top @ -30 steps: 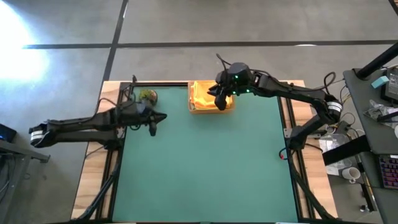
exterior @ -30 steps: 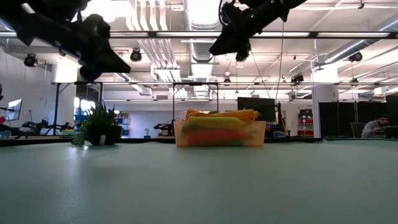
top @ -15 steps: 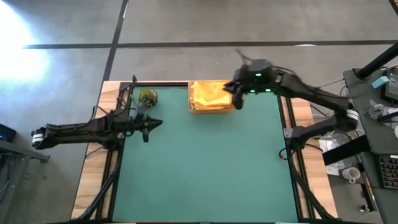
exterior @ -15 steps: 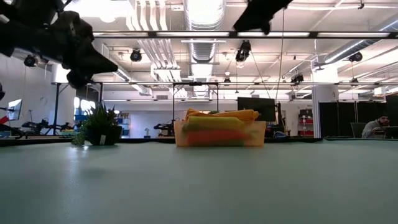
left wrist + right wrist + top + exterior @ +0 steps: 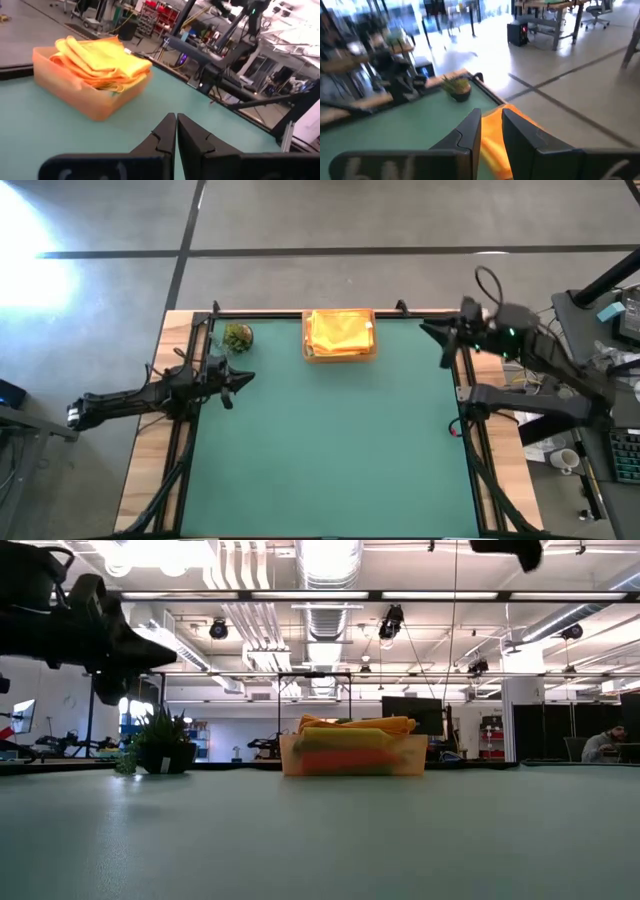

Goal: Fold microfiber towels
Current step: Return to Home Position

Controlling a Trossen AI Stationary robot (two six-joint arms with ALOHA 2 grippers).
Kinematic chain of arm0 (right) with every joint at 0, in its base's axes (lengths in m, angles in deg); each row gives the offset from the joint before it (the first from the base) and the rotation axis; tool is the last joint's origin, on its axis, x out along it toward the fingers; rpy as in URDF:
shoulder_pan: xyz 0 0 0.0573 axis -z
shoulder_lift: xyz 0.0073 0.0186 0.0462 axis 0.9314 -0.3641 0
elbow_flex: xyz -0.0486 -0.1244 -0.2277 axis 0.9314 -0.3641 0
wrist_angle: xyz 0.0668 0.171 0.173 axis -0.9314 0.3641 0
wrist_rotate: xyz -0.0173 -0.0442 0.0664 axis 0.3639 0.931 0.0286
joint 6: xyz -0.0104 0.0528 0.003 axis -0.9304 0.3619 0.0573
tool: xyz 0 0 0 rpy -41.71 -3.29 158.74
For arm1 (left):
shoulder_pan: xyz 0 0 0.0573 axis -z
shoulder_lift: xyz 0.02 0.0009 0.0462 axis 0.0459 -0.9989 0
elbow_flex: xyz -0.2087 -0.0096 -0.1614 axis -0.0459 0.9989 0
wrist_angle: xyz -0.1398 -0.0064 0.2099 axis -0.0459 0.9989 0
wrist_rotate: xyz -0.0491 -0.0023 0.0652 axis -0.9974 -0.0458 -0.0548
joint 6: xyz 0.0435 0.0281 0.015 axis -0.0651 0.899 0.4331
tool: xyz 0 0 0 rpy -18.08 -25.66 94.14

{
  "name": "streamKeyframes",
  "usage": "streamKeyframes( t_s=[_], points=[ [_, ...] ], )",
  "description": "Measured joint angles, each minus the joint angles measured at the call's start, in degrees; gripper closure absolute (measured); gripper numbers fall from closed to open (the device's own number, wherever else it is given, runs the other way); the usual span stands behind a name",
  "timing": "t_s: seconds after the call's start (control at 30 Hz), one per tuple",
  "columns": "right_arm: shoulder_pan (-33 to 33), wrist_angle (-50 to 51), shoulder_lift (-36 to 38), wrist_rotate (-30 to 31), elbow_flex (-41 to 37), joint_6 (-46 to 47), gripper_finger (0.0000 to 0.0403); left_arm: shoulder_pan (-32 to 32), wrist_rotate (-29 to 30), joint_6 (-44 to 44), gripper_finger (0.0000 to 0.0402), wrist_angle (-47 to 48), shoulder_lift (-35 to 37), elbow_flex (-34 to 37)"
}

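Note:
Folded microfiber towels (image 5: 340,330) lie stacked in a shallow tan tray (image 5: 308,356) at the table's far edge, with a yellow one on top. The low view shows yellow, green and orange layers of the stack (image 5: 350,735). My left gripper (image 5: 243,376) hovers shut over the mat's left edge, pointing level toward the tray, with nothing in it (image 5: 176,122). My right gripper (image 5: 430,332) hangs high over the far right corner. It is open by a narrow gap (image 5: 491,122), and nothing is between its fingers.
A small potted plant (image 5: 237,336) stands left of the tray at the far edge. The green mat (image 5: 330,450) covers the table. A cluttered desk (image 5: 610,370) stands beyond the right edge. A person (image 5: 603,744) sits far off in the room.
My right gripper has left its place over the tray and swung toward the table's right edge, rising out of the top of the low view. My left gripper has drawn back toward the left edge and sunk lower. The towels have stayed in the tray.

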Motion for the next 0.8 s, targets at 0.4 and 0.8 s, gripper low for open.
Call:
streamKeyframes(
  t_s=[0.4, 0.8],
  points=[
    [0.0, -25.9, 28.0, -1.0, -38.9, 19.8, 0.0335, 0.0, 1.2, 0.4, 0.0401, 0.2, 0.0, 0.1],
    [-0.7, -45.2, 33.0, -5.8, -57.2, 26.5, 0.0335, 0.0, 1.1, 0.3, 0.0401, 0.1, -2.9, 0.1]
  ],
)
